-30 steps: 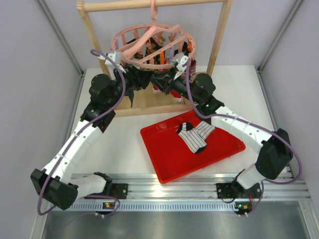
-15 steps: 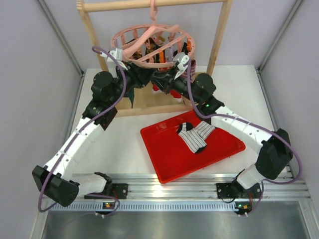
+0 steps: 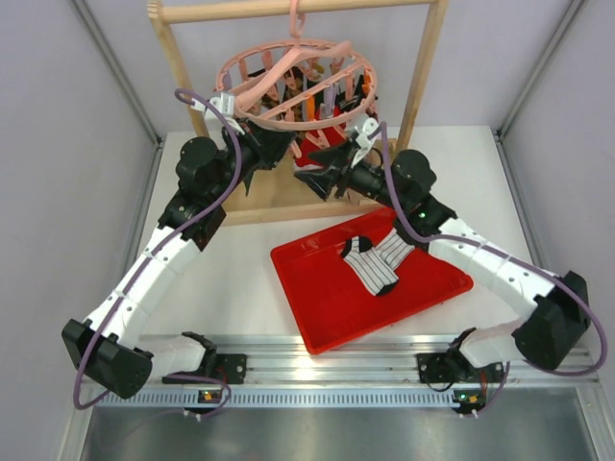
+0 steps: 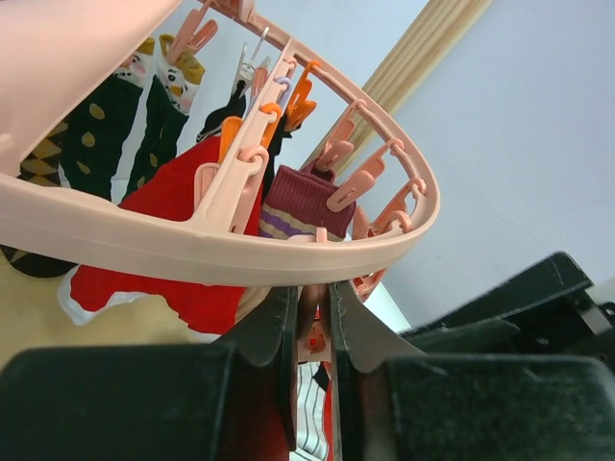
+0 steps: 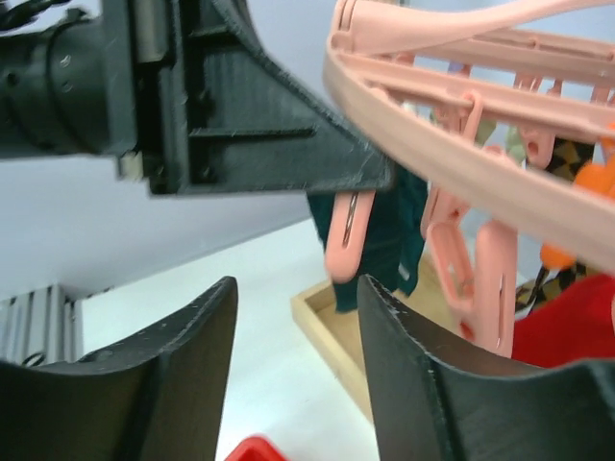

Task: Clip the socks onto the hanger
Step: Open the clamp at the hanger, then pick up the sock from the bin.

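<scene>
The round pink hanger (image 3: 293, 82) hangs by its hook from the wooden rack and carries many pegs. Its ring fills the left wrist view (image 4: 240, 245) and the right wrist view (image 5: 452, 144). My left gripper (image 3: 284, 143) is under the ring's near side, its jaws (image 4: 314, 293) nearly closed on a pink peg (image 5: 346, 235). My right gripper (image 3: 306, 177) is open and empty (image 5: 296, 288), just below and to the right of that peg. The pinstriped socks (image 3: 377, 257) lie together on the red tray, apart from both grippers.
The red tray (image 3: 332, 307) sits in front of the wooden rack (image 3: 423, 67) and its base (image 3: 279, 204). A red sock (image 4: 163, 202), green dotted socks (image 4: 106, 125) and a maroon sock (image 4: 298, 206) hang on the hanger. Grey walls stand on both sides.
My right gripper has pulled back from the hanger, down and to the right. The hanger's near side has lifted a little. My left gripper has stayed under the ring.
</scene>
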Controlling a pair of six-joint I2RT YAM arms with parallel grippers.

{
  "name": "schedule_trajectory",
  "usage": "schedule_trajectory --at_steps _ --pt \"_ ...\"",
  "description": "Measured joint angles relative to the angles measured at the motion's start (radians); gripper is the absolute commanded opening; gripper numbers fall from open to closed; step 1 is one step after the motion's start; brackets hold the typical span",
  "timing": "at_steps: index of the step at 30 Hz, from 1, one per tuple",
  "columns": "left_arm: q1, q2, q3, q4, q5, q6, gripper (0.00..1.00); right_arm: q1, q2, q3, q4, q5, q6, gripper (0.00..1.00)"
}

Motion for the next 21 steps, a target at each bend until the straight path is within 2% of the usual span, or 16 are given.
schedule_trajectory --at_steps 6,9,10,13,15,21 --pt "0.000 0.000 0.000 -0.003 -0.002 -0.001 0.00 -0.084 -0.180 -0.113 -0.175 -0.080 -0.002 0.67" --pt "0.000 0.003 0.000 -0.004 -0.001 -0.003 0.00 -0.175 -0.247 -0.164 -0.277 -0.138 -0.010 0.80" --pt "0.000 0.005 0.000 -0.004 -0.001 -0.003 0.00 -0.217 -0.266 -0.187 -0.319 -0.158 -0.016 0.87" --pt "0.000 0.011 0.000 -0.008 0.000 -0.003 0.00 -0.305 -0.291 -0.246 -0.436 -0.185 -0.069 0.94" --pt "0.000 0.012 0.000 -0.009 0.000 -0.003 0.00 -0.340 -0.295 -0.283 -0.515 -0.175 -0.130 0.94" --pt "0.000 0.013 0.000 -0.016 0.000 -0.003 0.00 -0.361 -0.263 -0.333 -0.761 -0.121 -0.344 0.78"
